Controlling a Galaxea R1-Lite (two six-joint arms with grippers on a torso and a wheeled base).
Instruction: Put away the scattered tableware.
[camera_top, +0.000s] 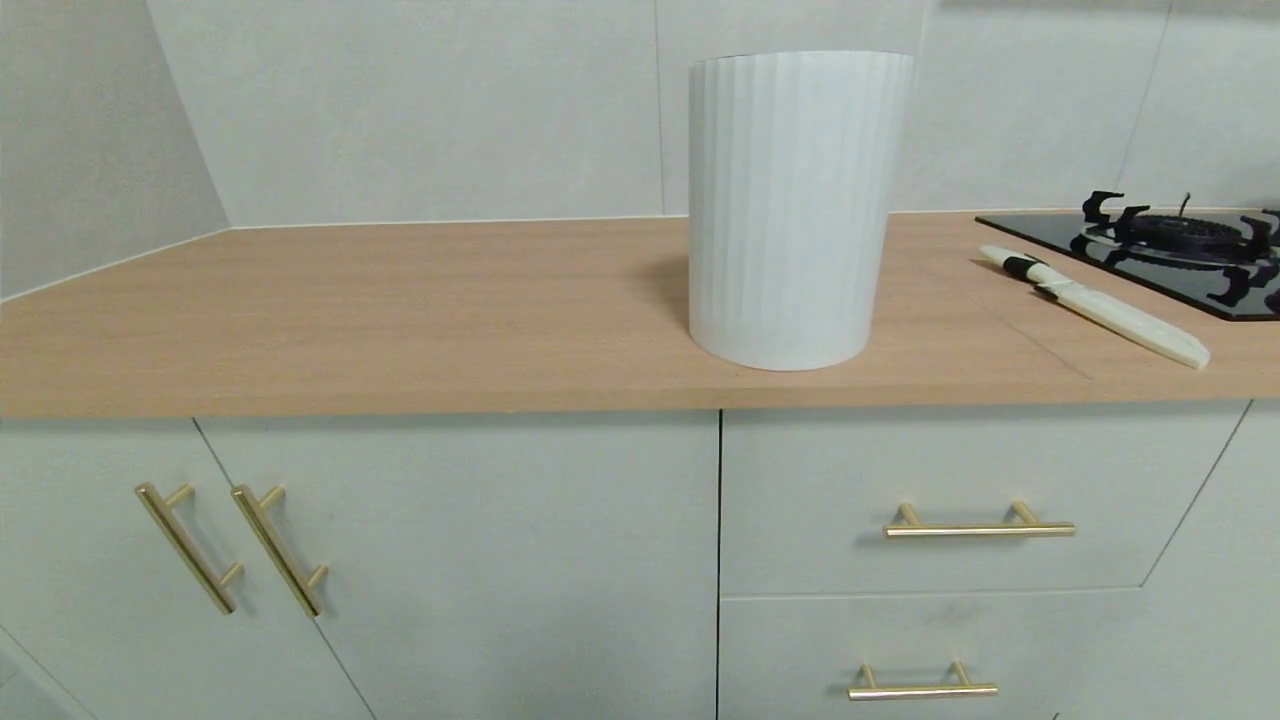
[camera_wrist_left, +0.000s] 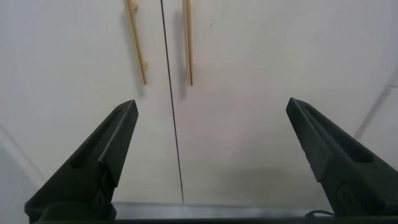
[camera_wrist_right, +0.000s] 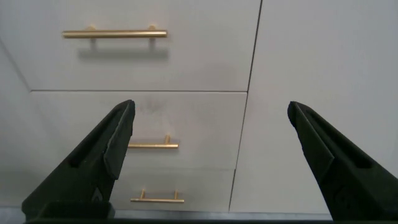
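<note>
A tall white ribbed container (camera_top: 790, 205) stands upright on the wooden countertop (camera_top: 400, 310), near its front edge. To its right a white knife with a black band (camera_top: 1095, 304) lies flat on the counter beside the stove. My left gripper (camera_wrist_left: 211, 115) is open with nothing between its fingers, facing the cabinet doors below the counter. My right gripper (camera_wrist_right: 211, 115) is also open and empty, facing the drawer fronts.
A black gas hob (camera_top: 1170, 250) sits at the far right of the counter. Below are cabinet doors with gold handles (camera_top: 230, 545) on the left and drawers with gold handles (camera_top: 980, 525) on the right. A tiled wall backs the counter.
</note>
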